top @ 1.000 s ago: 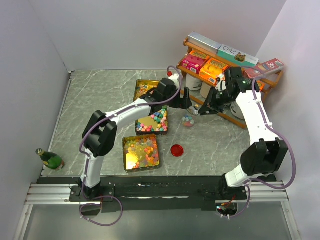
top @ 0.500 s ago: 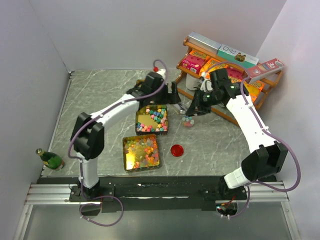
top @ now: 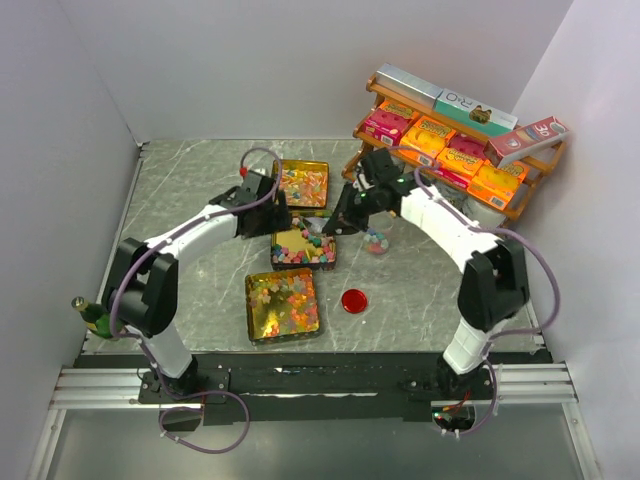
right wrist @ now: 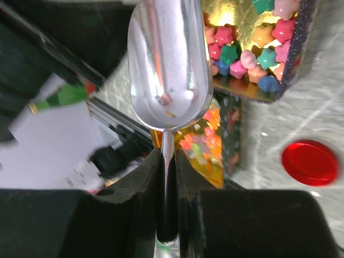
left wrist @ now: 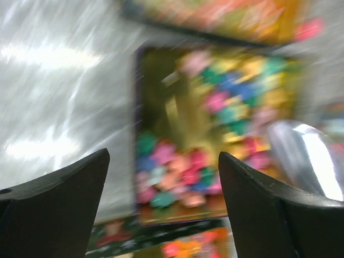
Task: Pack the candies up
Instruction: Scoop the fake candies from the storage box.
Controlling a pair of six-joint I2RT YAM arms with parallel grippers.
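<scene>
The candies [top: 305, 250] are small mixed-colour stars in three gold-lined trays: back [top: 300, 183], middle and front [top: 282, 304]. A small clear jar [top: 377, 241] to the right holds a few more. My right gripper [top: 338, 220] is shut on the handle of a metal scoop [right wrist: 169, 64]. The scoop bowl is nearly empty and hangs over the middle tray's candies [right wrist: 252, 48]. My left gripper [top: 280, 213] is open and empty at the middle tray's left edge. Its blurred wrist view shows the candies [left wrist: 215, 134] and the scoop [left wrist: 306, 156].
A red round lid [top: 353, 300] lies on the table right of the front tray, also in the right wrist view [right wrist: 310, 161]. A wooden shelf [top: 450, 140] with orange and pink boxes stands back right. A green bottle [top: 100, 317] stands at the near left.
My left gripper swung left and nearer, from right of the back tray to the middle tray's left side. My right gripper carried the scoop left from the jar to over the middle tray.
</scene>
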